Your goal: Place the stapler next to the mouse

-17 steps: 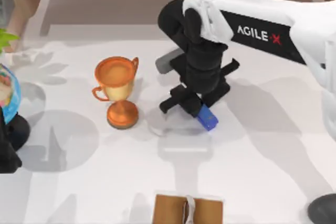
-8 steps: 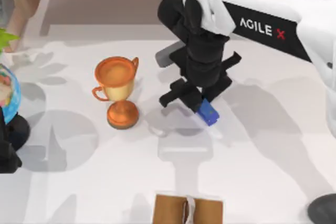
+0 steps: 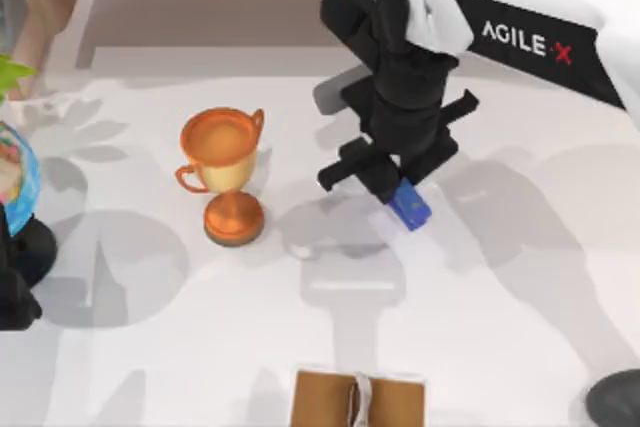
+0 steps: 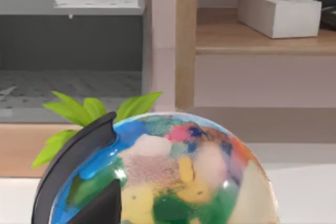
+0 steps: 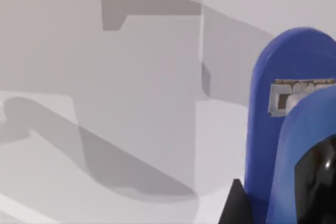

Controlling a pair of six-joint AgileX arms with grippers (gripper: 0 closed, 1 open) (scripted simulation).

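Note:
The blue stapler (image 3: 411, 209) hangs just above the white table, right of centre, with my right gripper (image 3: 400, 197) shut on it from above. Up close in the right wrist view, the stapler (image 5: 278, 129) shows its blue body and black top arm over bare table. The mouse (image 3: 617, 399), a dark grey dome, lies at the table's front right corner, well away from the stapler. My left arm (image 3: 10, 292) is parked at the left edge beside the globe.
An orange trophy cup (image 3: 225, 172) stands left of the right gripper. The globe (image 3: 15, 182) (image 4: 173, 182) sits at the far left with green leaves behind it. A brown box (image 3: 360, 399) lies at the front edge. A shelf with a tissue box (image 4: 278, 11) runs along the back.
My right arm has carried the stapler a little to the right and toward the back. The mouse, trophy and left arm have stayed put.

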